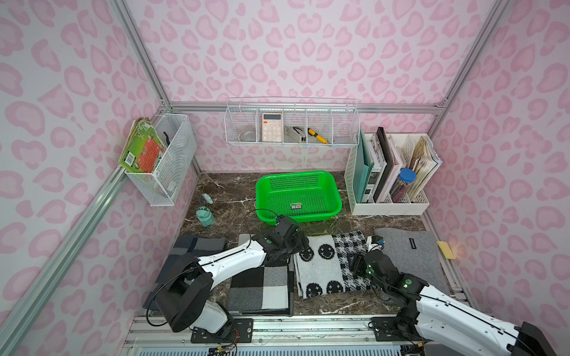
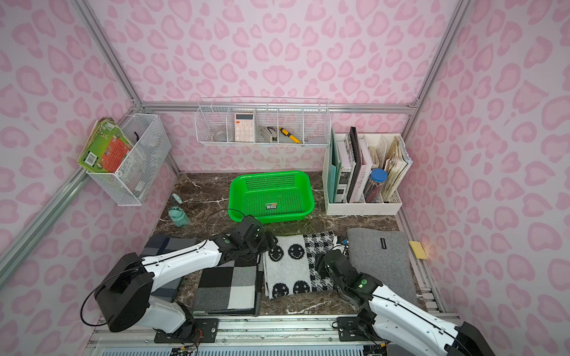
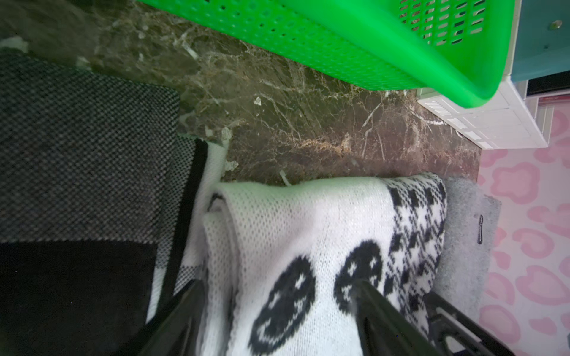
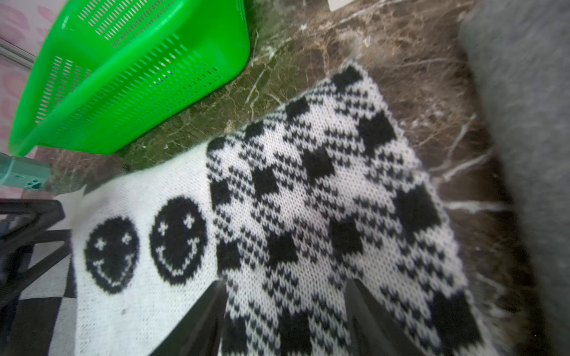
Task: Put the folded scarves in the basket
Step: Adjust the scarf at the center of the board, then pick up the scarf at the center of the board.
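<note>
Smiley scarf (image 1: 330, 262) folded on tabletop (image 1: 234, 197); basket (image 1: 308, 192) at its 12 o'clock. Left claw (image 3: 277, 286) and right claw (image 4: 285, 282) both spread over the knit, possibly touching.

A staged desk booth: aluminium frame (image 1: 200, 108), pink-spotted walls (image 1: 308, 46), file organizer (image 1: 389, 209), wire rack (image 1: 237, 121).

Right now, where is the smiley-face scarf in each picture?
In a top view: smiley scarf lies front-middle, green basket behind it.
In a top view: same place, smiley scarf before the green basket.
Left wrist: smiley scarf close up, green basket beyond.
Right wrist: smiley scarf close up, green basket beyond.
Shared landmark: green basket.
</note>
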You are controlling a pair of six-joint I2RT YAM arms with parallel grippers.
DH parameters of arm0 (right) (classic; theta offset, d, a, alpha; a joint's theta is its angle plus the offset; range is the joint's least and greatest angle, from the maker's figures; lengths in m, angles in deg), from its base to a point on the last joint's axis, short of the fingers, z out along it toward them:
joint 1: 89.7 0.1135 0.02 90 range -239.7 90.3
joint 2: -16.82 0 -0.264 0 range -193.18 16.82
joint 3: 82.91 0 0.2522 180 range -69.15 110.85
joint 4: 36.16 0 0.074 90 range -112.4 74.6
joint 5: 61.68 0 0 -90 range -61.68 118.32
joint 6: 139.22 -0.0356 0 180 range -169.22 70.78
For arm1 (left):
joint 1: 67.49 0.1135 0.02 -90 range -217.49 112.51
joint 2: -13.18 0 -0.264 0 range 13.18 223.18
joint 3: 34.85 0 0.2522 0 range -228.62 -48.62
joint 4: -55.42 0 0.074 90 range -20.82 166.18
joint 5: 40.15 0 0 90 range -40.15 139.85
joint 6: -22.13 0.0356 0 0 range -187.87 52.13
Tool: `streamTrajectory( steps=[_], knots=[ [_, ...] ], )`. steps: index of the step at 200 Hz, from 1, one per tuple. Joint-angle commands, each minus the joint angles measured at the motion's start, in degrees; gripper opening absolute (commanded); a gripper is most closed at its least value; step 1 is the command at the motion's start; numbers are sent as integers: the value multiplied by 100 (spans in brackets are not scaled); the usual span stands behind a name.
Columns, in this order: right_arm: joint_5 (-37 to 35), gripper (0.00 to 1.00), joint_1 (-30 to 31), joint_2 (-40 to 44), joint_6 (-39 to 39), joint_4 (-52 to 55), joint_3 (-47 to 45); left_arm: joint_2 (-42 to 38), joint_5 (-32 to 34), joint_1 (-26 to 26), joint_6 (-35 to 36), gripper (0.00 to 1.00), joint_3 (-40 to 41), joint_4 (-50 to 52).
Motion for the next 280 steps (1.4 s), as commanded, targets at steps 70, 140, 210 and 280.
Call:
streamTrajectory(
  steps=[70,140,210,280],
  knots=[
    [2156,70,-2946,514,1557,68,-79,-1048,161,-825,-421,80,809,530],
    [2942,67,-3409,-1144,1957,-744,41,-1155,328,-889,-968,80,1126,498],
    [2605,69,-3398,-2102,2010,-526,387,-971,240,-890,-983,80,1054,400],
    [2207,54,-3028,-2549,1884,-470,389,-537,102,-906,-1085,79,921,270]
  ],
)
